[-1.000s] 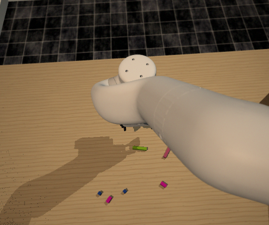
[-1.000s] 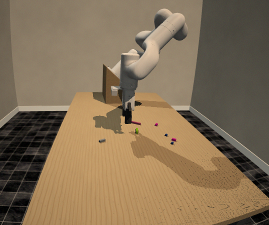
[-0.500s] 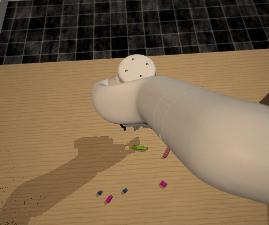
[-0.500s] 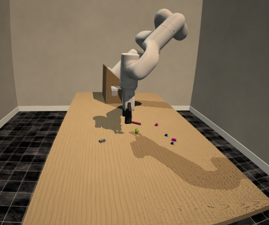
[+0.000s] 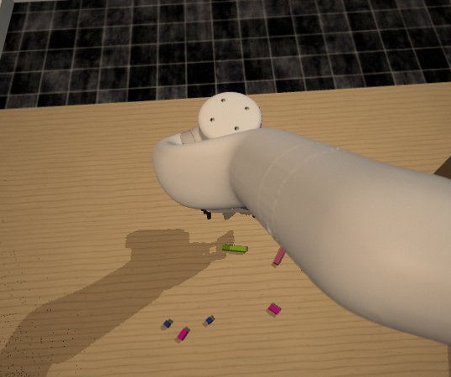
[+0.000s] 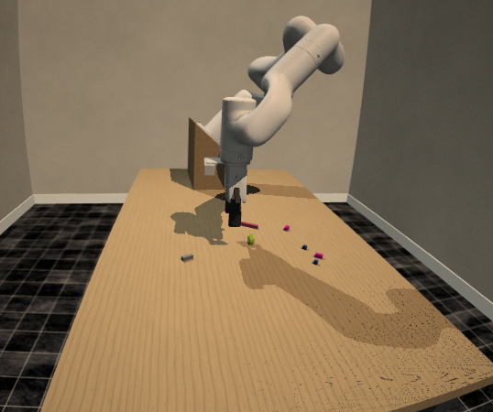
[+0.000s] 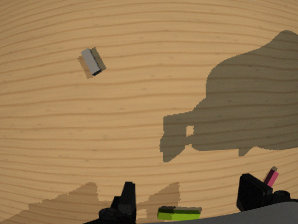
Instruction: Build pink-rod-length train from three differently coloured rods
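My gripper (image 5: pixel 230 214) (image 6: pixel 235 222) (image 7: pixel 189 196) is open and empty, above the table. A lime rod (image 5: pixel 235 248) (image 6: pixel 251 240) (image 7: pixel 178 215) lies below it, at the bottom edge of the wrist view. A pink rod (image 5: pixel 279 256) (image 6: pixel 249 225) (image 7: pixel 272 177) lies apart from it, partly hidden by the arm in the top view. A grey rod (image 6: pixel 187 257) (image 7: pixel 91 62) lies alone, hidden in the top view. One magenta rod (image 5: pixel 274 308) (image 6: pixel 287 228) lies apart. Another magenta rod (image 5: pixel 183 333) (image 6: pixel 319 255) lies between two blue rods (image 5: pixel 167 323) (image 5: pixel 209 320), touching neither.
The wooden table (image 5: pixel 79 176) (image 6: pixel 155 343) (image 7: pixel 45 110) bears all the rods. A brown panel (image 6: pixel 206 169) stands by the arm's base. The arm covers much of the right side in the top view. Arm shadows cross the table.
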`<state>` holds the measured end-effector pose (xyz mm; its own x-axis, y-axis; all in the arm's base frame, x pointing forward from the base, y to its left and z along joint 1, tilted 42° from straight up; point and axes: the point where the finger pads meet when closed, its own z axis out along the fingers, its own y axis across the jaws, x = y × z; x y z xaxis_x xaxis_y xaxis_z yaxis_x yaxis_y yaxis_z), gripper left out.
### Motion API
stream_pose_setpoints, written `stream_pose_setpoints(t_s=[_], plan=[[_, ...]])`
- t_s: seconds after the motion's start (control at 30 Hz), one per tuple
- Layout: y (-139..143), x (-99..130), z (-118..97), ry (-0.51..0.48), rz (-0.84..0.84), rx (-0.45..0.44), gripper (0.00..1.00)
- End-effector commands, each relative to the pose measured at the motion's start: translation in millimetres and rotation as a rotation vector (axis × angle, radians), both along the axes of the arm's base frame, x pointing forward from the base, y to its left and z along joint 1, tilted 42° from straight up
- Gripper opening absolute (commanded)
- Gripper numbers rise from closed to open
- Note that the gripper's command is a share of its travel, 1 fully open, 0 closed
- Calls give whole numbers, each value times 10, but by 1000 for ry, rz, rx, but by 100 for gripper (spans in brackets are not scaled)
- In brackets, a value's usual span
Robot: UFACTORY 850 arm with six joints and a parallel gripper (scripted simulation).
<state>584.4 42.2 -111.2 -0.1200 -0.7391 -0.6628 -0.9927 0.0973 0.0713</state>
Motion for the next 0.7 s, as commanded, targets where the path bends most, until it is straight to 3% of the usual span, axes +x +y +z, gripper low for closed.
stream_pose_setpoints(t_s=[0.0, 0.4, 0.67], plan=[[3, 18, 17, 30, -35, 0, 100], [50, 58, 67, 180, -204, 2, 100], [104, 103, 124, 350, -395, 4, 100]])
